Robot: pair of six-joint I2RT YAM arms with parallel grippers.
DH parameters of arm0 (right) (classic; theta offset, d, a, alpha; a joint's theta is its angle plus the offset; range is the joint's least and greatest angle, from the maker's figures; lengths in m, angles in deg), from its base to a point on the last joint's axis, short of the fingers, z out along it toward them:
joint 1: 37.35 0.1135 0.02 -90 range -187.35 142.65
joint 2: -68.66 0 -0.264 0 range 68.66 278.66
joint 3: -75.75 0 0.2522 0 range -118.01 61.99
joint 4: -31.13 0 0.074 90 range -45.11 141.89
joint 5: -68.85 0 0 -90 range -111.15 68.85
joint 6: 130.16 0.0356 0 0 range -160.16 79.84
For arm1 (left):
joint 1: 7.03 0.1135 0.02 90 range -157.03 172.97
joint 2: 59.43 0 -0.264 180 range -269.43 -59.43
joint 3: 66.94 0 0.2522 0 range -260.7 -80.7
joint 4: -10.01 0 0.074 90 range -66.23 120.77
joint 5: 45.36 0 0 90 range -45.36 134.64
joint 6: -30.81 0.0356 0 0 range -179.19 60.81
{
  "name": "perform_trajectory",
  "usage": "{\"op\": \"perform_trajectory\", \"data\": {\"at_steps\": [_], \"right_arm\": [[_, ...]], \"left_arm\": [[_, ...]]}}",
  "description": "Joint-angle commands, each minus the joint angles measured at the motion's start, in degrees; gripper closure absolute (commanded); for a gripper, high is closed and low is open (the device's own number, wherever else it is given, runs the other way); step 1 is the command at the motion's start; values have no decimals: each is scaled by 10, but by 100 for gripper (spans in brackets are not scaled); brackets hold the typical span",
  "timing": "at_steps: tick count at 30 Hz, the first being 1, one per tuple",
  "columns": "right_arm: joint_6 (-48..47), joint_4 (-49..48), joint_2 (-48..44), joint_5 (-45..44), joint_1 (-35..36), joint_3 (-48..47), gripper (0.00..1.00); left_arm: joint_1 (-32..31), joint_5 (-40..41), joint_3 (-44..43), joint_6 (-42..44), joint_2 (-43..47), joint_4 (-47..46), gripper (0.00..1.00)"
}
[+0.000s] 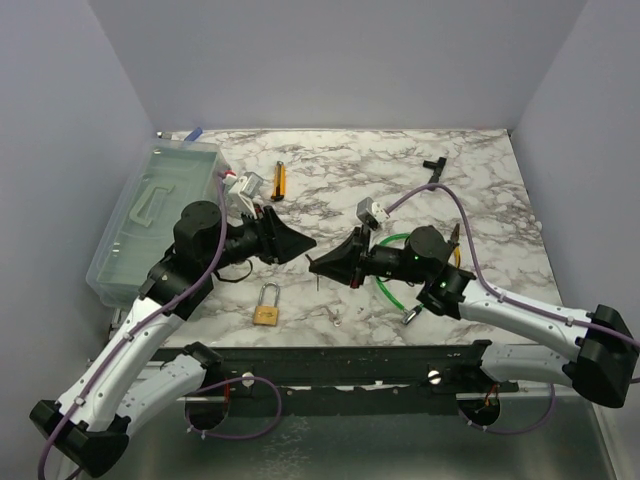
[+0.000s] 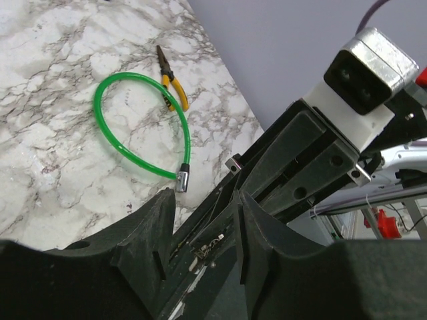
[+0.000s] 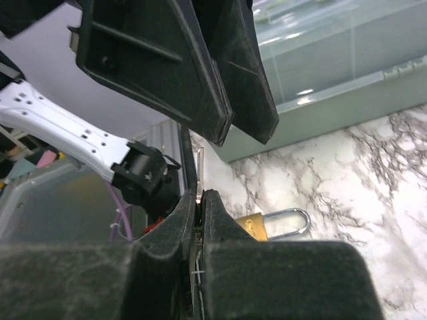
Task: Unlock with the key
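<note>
Top view: left tool (image 1: 305, 243) and right tool (image 1: 318, 265) meet tip to tip above the desk (image 1: 480, 180), both arms bent inward; the key is too small to make out; the brass padlock (image 1: 266, 306) lies flat nearby
Left wrist: left tool's fingers (image 2: 157, 233) are slightly parted, holding nothing
Right wrist: right tool clamps the key (image 3: 199, 167), blade upright; the padlock is half hidden
</note>
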Motion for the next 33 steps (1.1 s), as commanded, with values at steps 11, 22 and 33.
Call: {"op": "perform_trajectory", "data": {"at_steps": [11,22,33], "right_arm": [[53,238,-87,-373,-10,-22,100],[74,386,-131,-471,-148,-46,100],[93,427,-200,-555,-192,-39,99]], "left_arm": [[-1,35,17,5,-26,-49,55],[-79,128,-25,41,-208,-27,43],[-192,214,-127,-3,-439,5,39]]}}
